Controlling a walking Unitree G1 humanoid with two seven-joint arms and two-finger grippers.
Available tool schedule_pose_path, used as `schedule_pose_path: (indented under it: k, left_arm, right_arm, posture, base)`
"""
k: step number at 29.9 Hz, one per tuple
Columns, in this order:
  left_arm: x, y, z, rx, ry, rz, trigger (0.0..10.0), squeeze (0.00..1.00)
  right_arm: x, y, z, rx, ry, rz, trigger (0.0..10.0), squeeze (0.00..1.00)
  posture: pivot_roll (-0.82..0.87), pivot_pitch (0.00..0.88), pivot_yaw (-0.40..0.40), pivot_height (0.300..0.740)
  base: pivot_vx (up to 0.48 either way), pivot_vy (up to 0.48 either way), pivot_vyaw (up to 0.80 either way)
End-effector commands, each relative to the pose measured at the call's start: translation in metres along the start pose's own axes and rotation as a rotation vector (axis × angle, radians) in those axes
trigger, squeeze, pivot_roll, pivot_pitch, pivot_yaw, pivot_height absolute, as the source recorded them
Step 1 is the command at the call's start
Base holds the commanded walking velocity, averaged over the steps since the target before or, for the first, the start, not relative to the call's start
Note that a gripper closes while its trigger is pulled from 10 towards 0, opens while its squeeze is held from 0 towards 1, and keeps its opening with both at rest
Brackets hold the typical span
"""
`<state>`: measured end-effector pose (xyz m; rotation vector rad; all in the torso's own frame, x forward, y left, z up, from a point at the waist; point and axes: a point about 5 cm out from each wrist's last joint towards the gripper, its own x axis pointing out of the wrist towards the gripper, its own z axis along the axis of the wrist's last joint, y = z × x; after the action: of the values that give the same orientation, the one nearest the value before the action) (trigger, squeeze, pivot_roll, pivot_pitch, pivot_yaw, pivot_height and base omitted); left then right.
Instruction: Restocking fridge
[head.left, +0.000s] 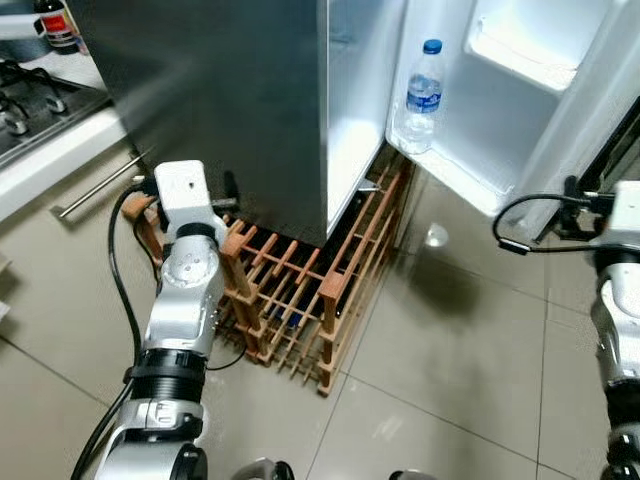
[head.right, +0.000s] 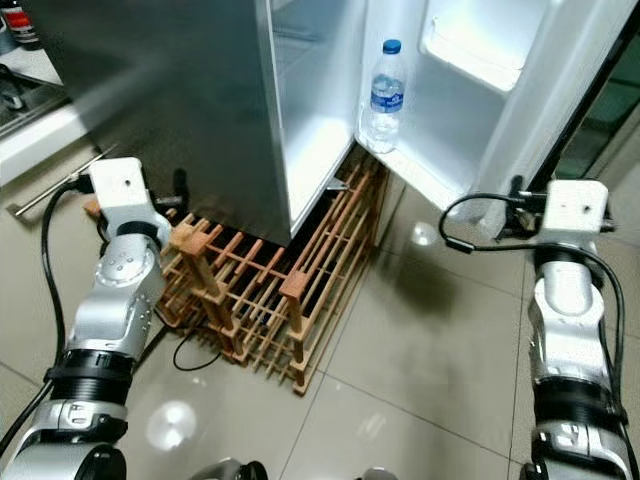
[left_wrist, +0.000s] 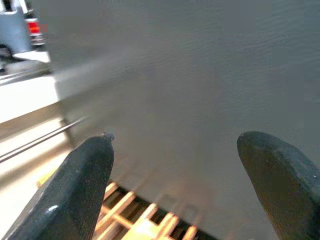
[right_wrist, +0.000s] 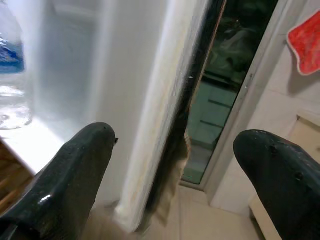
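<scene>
A clear water bottle (head.left: 424, 95) with a blue cap stands upright on the lowest shelf of the open fridge door (head.left: 500, 120), at its inner end beside the fridge body (head.left: 230, 110). It looks full — so fairly heavy for its size, thin-walled, smooth and likely to give under a hard squeeze; the labelled middle seems the surest place to take hold. The left tool (left_wrist: 175, 185) is spread wide, facing the grey fridge side above a wooden rack (head.left: 300, 290). The right tool (right_wrist: 175, 180), also wide and empty, points at the door's outer edge.

head cameras downward toward fridge (head.left: 240, 100)
</scene>
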<state>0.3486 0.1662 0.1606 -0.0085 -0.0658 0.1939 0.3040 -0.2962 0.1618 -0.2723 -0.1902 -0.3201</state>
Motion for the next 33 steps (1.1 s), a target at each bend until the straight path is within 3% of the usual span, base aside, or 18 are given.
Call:
schedule_pose_path:
  k: [1, 6, 10, 15, 24, 31, 33]
  left_arm:
    - [0.0, -0.002, -0.001, -0.006, 0.002, -0.013, 10.0, 0.0]
    - [-0.001, -0.004, -0.001, -0.032, -0.01, -0.047, 10.0, 0.0]
    - [-0.004, -0.006, -0.004, -0.065, 0.0, -0.121, 10.0, 0.0]
    - [-0.009, -0.007, 0.002, -0.098, -0.038, -0.157, 10.0, 0.0]
    - [-0.015, 0.0, 0.008, -0.094, -0.08, -0.116, 10.0, 0.0]
    - [-0.013, 0.003, 0.007, -0.084, -0.059, -0.082, 10.0, 0.0]
    - [-0.014, 0.001, 0.011, -0.079, -0.091, -0.131, 10.0, 0.0]
  right_arm:
    - [-0.003, 0.015, 0.008, 0.061, -0.02, 0.028, 10.0, 0.16]
    - [-0.021, 0.072, 0.011, 0.195, -0.015, 0.167, 10.0, 0.16]
    - [-0.029, 0.108, 0.011, 0.247, 0.011, 0.266, 10.0, 0.21]
    - [-0.027, 0.139, 0.021, 0.303, 0.016, 0.353, 10.0, 0.24]
    - [-0.019, 0.148, 0.026, 0.327, 0.017, 0.395, 10.0, 0.3]
    - [-0.016, 0.147, 0.029, 0.345, -0.007, 0.369, 10.0, 0.36]
    - [-0.014, 0.145, 0.031, 0.348, -0.017, 0.348, 10.0, 0.38]
  posture:
    - [-0.19, 0.053, 0.08, 0.74]
    - [-0.17, 0.046, 0.072, 0.74]
    - [-0.14, 0.033, 0.062, 0.74]
    - [-0.11, 0.006, 0.043, 0.74]
    - [-0.07, 0.004, 0.024, 0.74]
    - [-0.07, 0.0, 0.03, 0.74]
    - [-0.07, 0.002, 0.032, 0.74]
  base:
    - [0.0, 0.0, 0.0]
    - [0.0, 0.0, 0.0]
    - [0.0, 0.0, 0.72]
    - [0.0, 0.0, 0.68]
    - [0.0, 0.372, 0.68]
    - [0.0, 0.0, 0.67]
    - [0.259, -0.341, 0.66]
